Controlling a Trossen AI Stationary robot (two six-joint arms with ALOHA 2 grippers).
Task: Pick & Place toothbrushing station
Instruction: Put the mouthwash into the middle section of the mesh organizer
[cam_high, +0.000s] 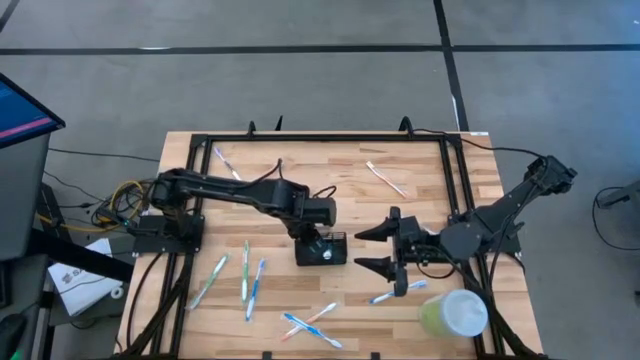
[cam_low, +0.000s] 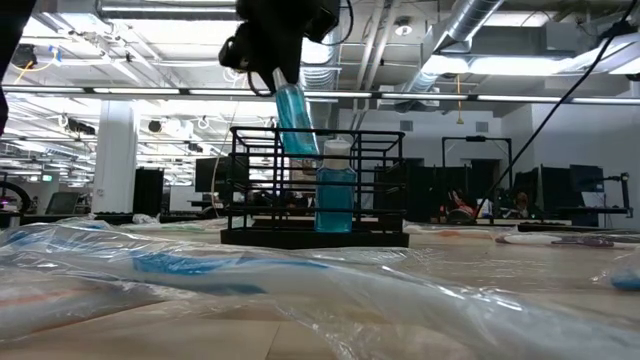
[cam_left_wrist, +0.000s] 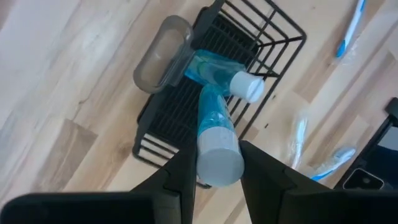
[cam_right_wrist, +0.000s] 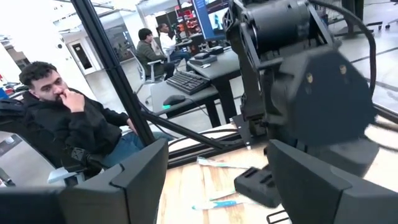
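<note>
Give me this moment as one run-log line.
left gripper: shut on blue bottle, above black wire holder | right gripper: open, waiting beside holder

I count eight toothbrushes (cam_high: 245, 268) lying on the surface (cam_high: 350, 205). There are two bottles: one blue bottle (cam_left_wrist: 217, 134) is held between my left fingers (cam_left_wrist: 177, 186), and a second bottle (cam_left_wrist: 219, 73) stands in the black wire holder. There is one toothbrushing station (cam_left_wrist: 281, 38) and one pale green cup (cam_high: 453, 314).
</note>
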